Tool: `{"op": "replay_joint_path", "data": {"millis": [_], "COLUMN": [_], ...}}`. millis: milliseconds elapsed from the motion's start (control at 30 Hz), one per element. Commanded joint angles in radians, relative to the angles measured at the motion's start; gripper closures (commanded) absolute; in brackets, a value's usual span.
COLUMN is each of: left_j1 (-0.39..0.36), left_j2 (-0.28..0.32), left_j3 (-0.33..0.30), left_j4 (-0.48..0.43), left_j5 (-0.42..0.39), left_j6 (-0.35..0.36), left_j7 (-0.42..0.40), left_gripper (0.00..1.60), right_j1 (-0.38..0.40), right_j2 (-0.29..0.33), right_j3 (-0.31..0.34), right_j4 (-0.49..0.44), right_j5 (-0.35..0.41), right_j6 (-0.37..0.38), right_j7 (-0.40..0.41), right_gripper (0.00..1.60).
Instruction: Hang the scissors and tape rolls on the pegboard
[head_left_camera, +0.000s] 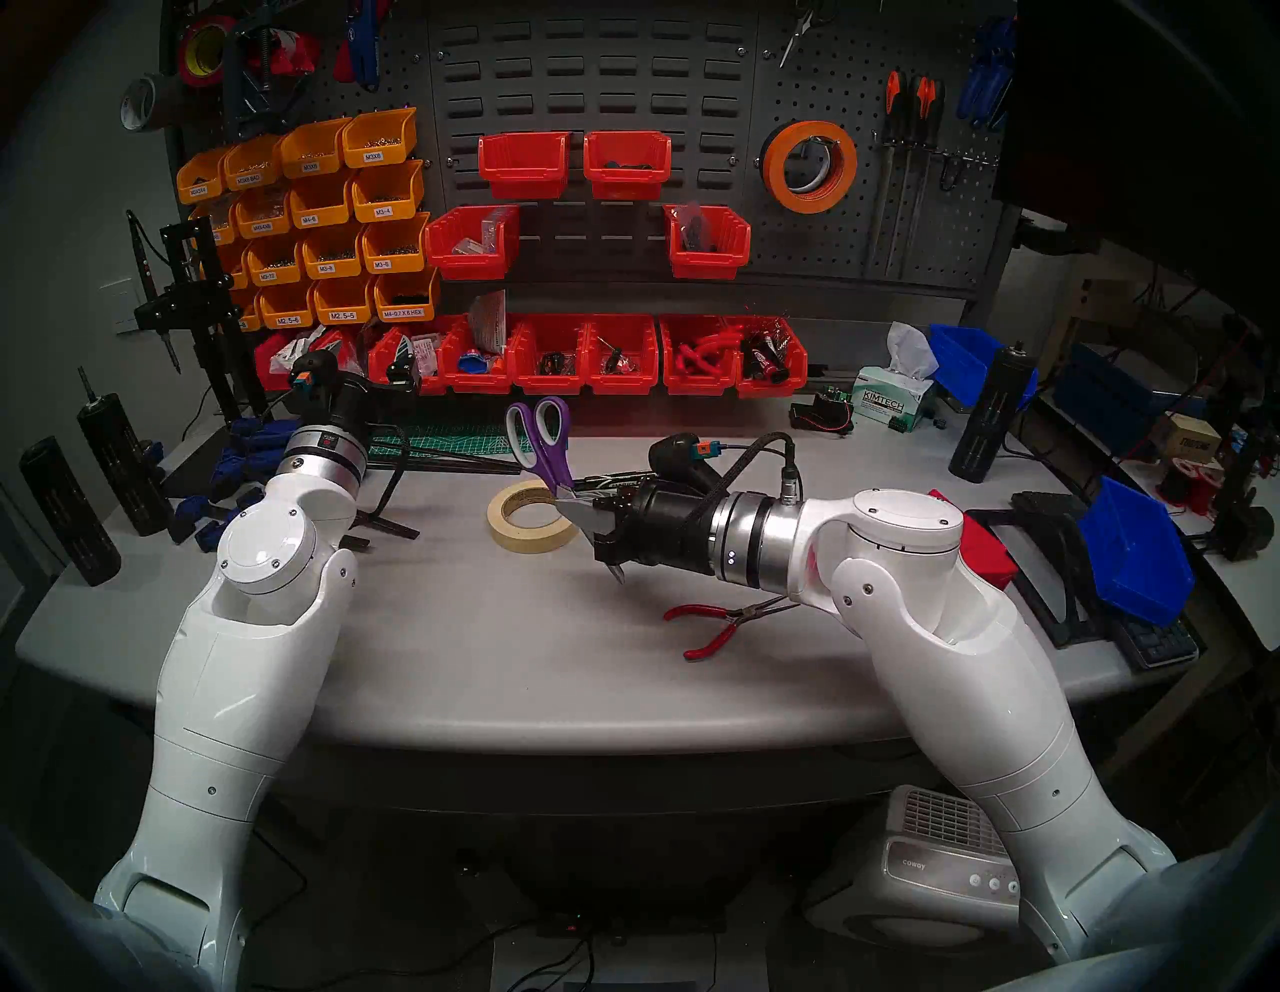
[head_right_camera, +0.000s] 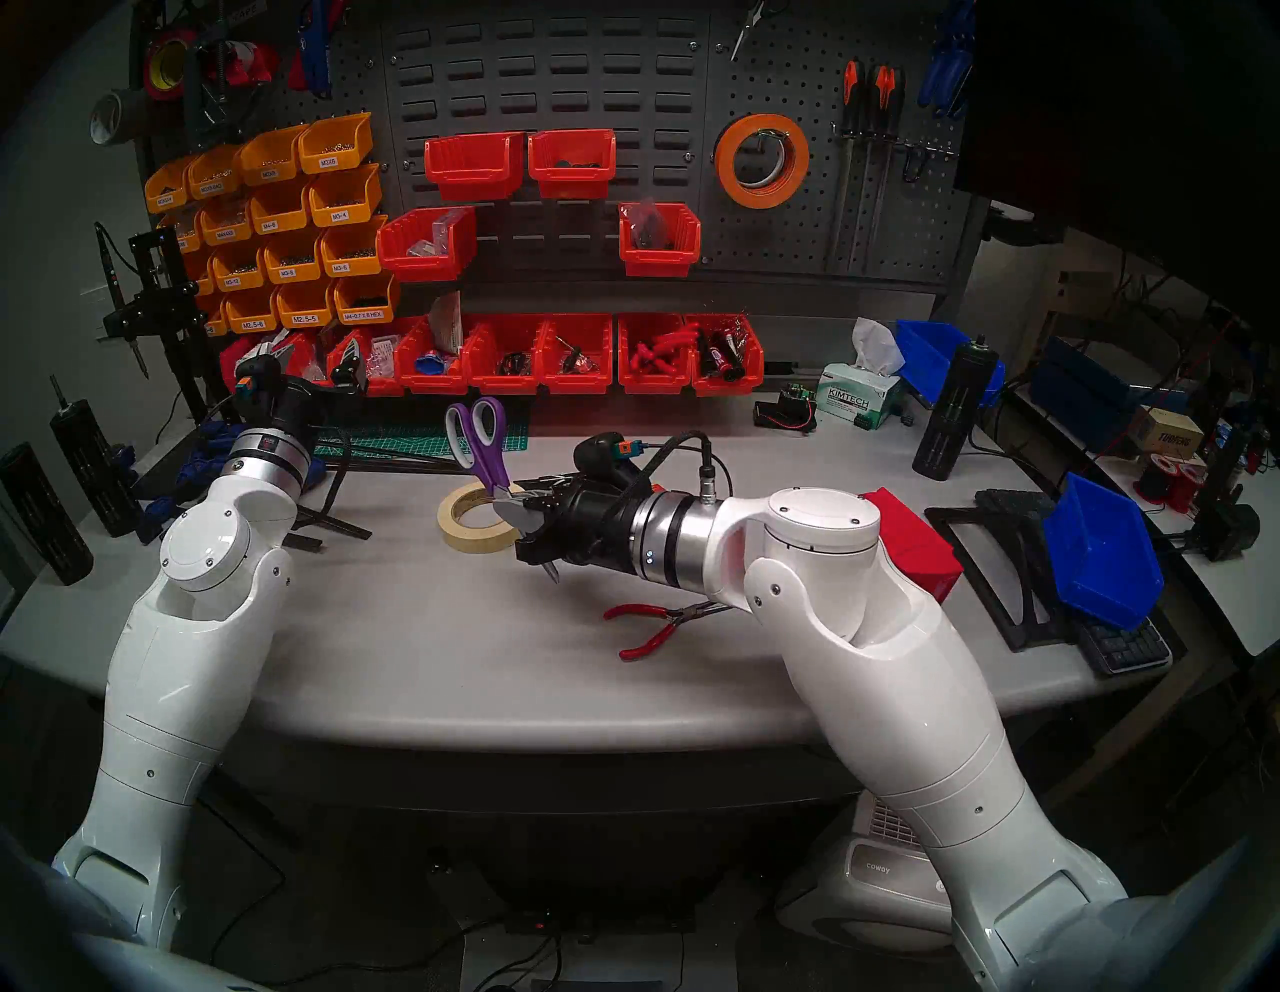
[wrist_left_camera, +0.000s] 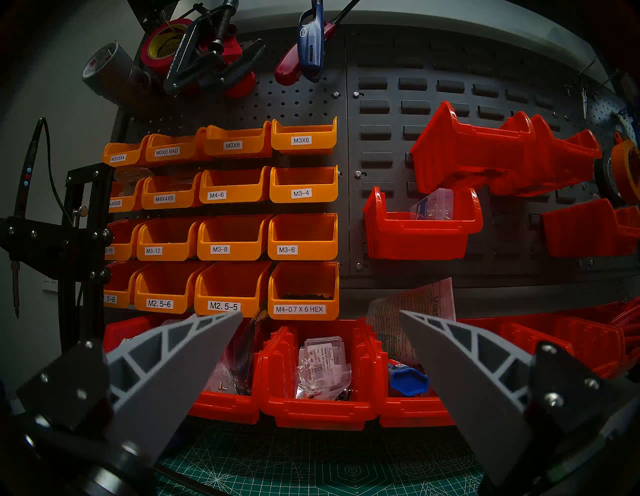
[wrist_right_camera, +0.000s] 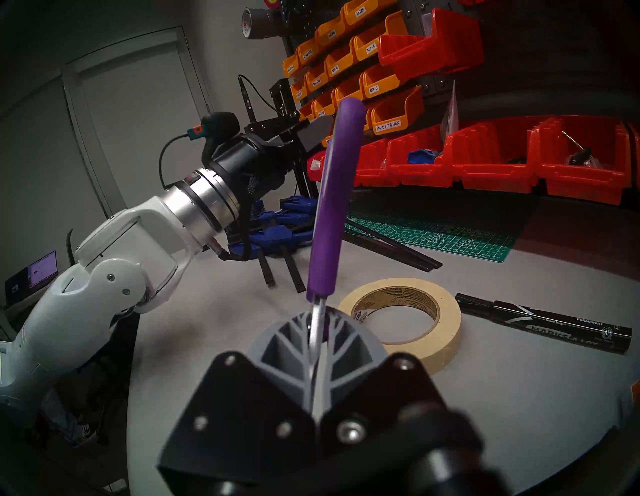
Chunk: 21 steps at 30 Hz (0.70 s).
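Note:
The scissors (head_left_camera: 539, 436) have purple loop handles standing up and back over the table. My right gripper (head_left_camera: 578, 509) is shut on their silver blades, whose tip pokes out below the fingers. In the right wrist view the scissors (wrist_right_camera: 332, 207) rise edge-on from between the closed fingers (wrist_right_camera: 277, 346). A cream tape roll (head_left_camera: 526, 544) lies flat on the table right beside that gripper. An orange tape roll (head_left_camera: 774, 166) hangs on a hook of the dark pegboard (head_left_camera: 817, 256). My left gripper (wrist_left_camera: 320, 313) is open and empty, held at the far left before the bins.
Red-handled pliers (head_left_camera: 720, 627) lie under my right forearm. A black marker (wrist_right_camera: 540, 322) lies just past the cream roll. Red bins (head_left_camera: 589, 353) line the table's back, with a green cutting mat (head_left_camera: 443, 436) in front. Blue clamps (head_left_camera: 235, 450) sit at the left, a blue bin (head_left_camera: 1136, 547) at the right.

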Motion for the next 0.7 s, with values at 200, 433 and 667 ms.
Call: {"op": "replay_joint_path", "data": {"millis": [200,433,667], "left_j1": [-0.03,-0.03,-0.03], "left_j2": [0.001,0.001,0.001], "left_j3": [-0.013,-0.013,-0.013], "left_j4": [-0.029,-0.029,-0.029], "left_j5": [-0.002,-0.002,-0.002], "left_j6": [-0.013,-0.013,-0.013], "left_j7": [0.002,0.002,0.002], "left_gripper": [0.0,0.0,0.0], "right_j1": [0.024,0.023,0.023], "right_j2": [-0.012,-0.016,-0.018], "right_j3": [0.007,0.01,0.012], "right_j4": [-0.008,-0.009,-0.008], "right_j5": [0.004,0.005,0.004], "right_j6": [-0.026,-0.024,-0.023], "right_j7": [0.02,0.021,0.024], "right_gripper": [1.6,1.6,1.6]}}
